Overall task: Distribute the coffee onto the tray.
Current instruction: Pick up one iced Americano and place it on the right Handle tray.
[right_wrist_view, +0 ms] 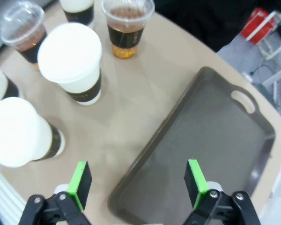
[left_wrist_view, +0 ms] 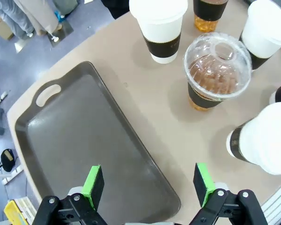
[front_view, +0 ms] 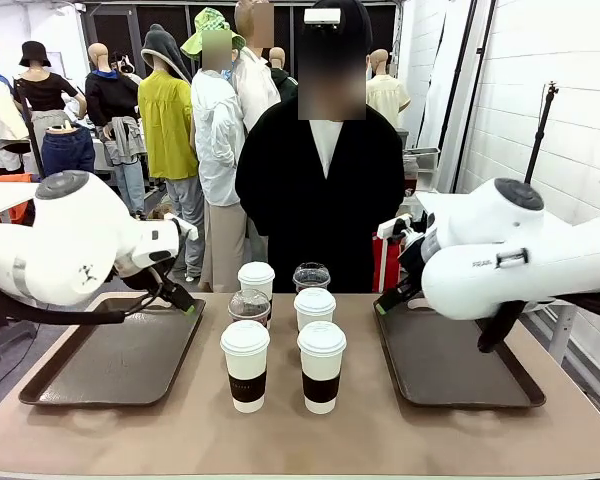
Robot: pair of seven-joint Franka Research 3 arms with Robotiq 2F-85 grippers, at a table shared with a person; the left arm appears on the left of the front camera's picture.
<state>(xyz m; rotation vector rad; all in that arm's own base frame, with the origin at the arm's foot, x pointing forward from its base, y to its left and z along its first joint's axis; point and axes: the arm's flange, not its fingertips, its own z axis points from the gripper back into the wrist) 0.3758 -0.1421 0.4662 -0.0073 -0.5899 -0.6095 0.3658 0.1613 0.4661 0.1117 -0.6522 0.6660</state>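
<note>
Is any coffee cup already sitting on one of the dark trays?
No, all six cups stand on the table between the left tray and the right tray.

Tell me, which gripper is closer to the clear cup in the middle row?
Left. The left gripper is just beside the clear cup, at the left tray's inner edge. The right gripper is farther off on its other side, at the right tray's inner edge.

Left tray [front_view: 110,360] and right tray [front_view: 465,365]: floors bare, rims low, open from above. Six cups crowd mid-table between them in three tight rows of two. Front-left white cup [front_view: 245,365] and front-right white cup [front_view: 321,365] are free on the near side and outer flanks. Back row stands close before the person [front_view: 325,190]. Open table [front_view: 380,430] strips flank the cluster.
</note>
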